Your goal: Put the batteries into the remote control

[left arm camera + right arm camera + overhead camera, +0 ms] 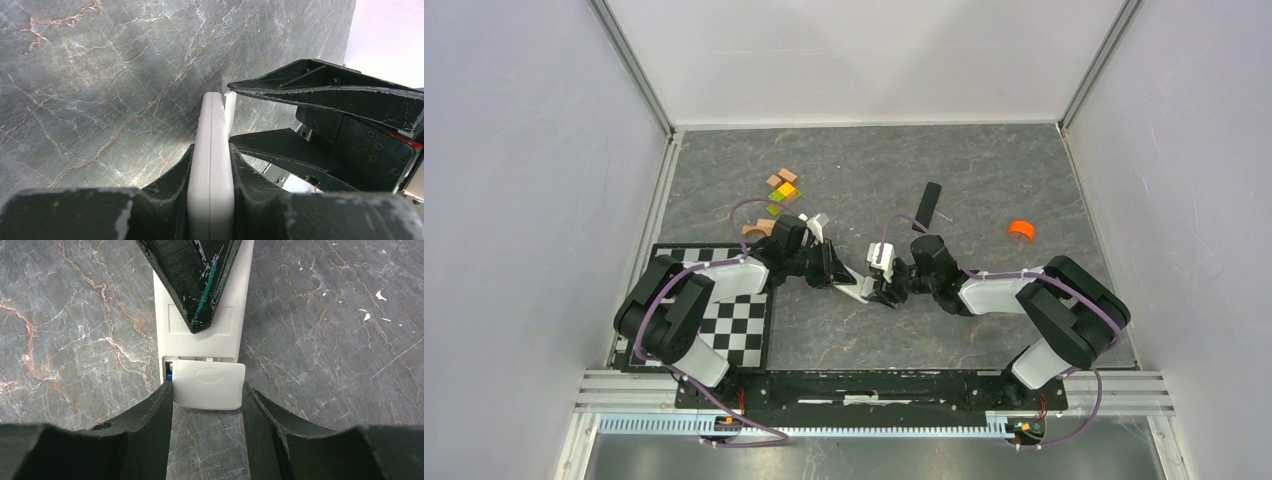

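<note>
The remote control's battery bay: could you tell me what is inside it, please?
Inside the remote control, a sliver of blue, probably a battery, shows at the left corner. The white cover, partly slid on, hides the rest.

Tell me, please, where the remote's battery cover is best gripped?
Pinch the cover across its two side edges, coming from the free end of the remote as the right gripper does; it is flat, partly slid off, and overhangs that end.

Right gripper (207, 392) pinching white plastic battery cover (210, 382) by side edges. Cover sitting slightly askew at near end of white rounded remote control (200, 322). Bright blue battery (170, 371) peeking through left gap. Left gripper's black pointed finger (192, 285) reaching over remote from far side. Grey marble table (325, 340) lying beneath.
</note>
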`<state>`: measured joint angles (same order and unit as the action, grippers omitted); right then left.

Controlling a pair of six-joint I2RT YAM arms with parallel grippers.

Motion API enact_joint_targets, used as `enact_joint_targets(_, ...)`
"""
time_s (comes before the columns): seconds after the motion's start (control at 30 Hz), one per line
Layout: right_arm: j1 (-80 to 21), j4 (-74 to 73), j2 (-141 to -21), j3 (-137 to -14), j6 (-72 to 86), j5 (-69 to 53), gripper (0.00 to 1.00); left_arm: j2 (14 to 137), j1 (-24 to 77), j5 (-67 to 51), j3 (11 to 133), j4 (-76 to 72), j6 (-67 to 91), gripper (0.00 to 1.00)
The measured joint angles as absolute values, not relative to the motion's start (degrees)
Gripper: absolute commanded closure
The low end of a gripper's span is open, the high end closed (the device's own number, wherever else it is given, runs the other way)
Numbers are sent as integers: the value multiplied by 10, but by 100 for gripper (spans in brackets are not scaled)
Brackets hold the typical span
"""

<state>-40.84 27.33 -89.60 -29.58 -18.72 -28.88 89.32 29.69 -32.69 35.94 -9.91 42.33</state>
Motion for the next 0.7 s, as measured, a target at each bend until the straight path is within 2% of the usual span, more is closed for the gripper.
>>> enact_joint_targets(0.7,-399,255,-929,-321,-196,-339,49,893,295,-333,362,-90,419,98)
